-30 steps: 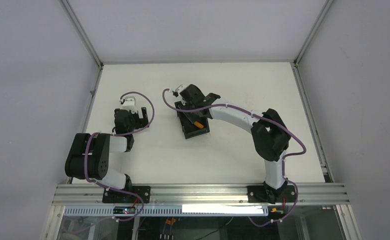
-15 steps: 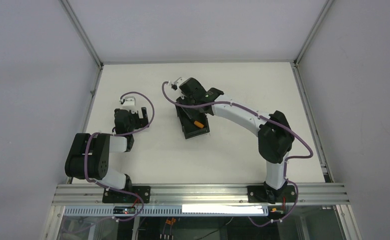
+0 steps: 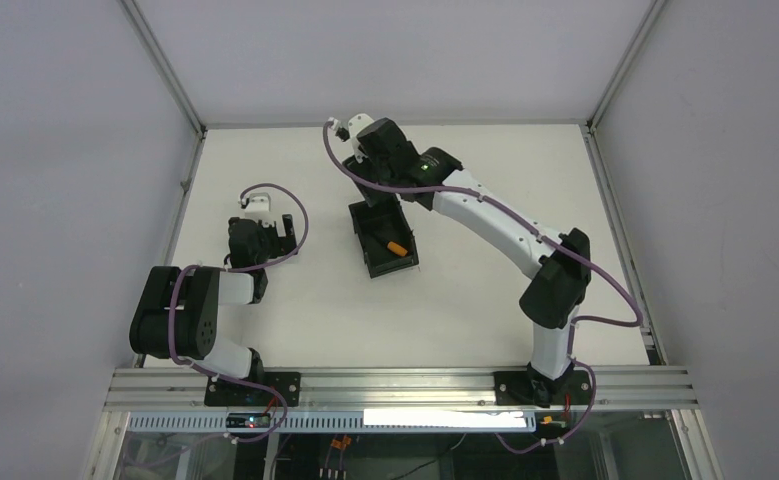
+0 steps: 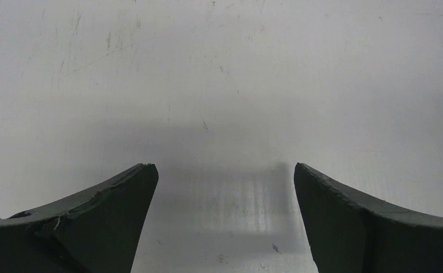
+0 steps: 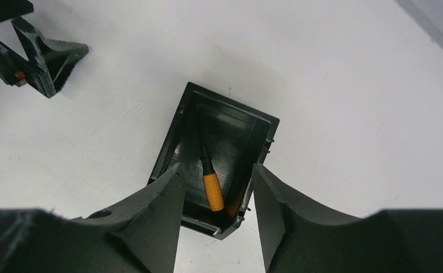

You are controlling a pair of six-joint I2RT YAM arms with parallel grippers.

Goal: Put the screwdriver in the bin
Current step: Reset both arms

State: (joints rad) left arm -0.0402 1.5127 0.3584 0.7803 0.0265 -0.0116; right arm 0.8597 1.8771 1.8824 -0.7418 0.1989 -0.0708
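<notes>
The screwdriver (image 5: pixel 212 192), with its orange handle and thin black shaft, lies loose inside the black bin (image 5: pixel 230 122). In the top view the screwdriver (image 3: pixel 396 246) rests toward the near right part of the bin (image 3: pixel 377 228). My right gripper (image 5: pixel 217 166) hovers above the bin's far end, open, with nothing between its fingers. From above, the right gripper (image 3: pixel 380 165) sits just beyond the bin. My left gripper (image 4: pixel 224 166) is open over bare table, well left of the bin.
The left gripper (image 3: pixel 270 228) rests low on the white table (image 3: pixel 485 300), and shows at the top left of the right wrist view as the left gripper (image 5: pixel 37 54). Grey walls with metal frame rails enclose the table.
My right gripper has lifted and drawn back toward the far edge, off the bin, its jaws spreading wider. The screwdriver stays lying in the bin. The left arm has not moved.
</notes>
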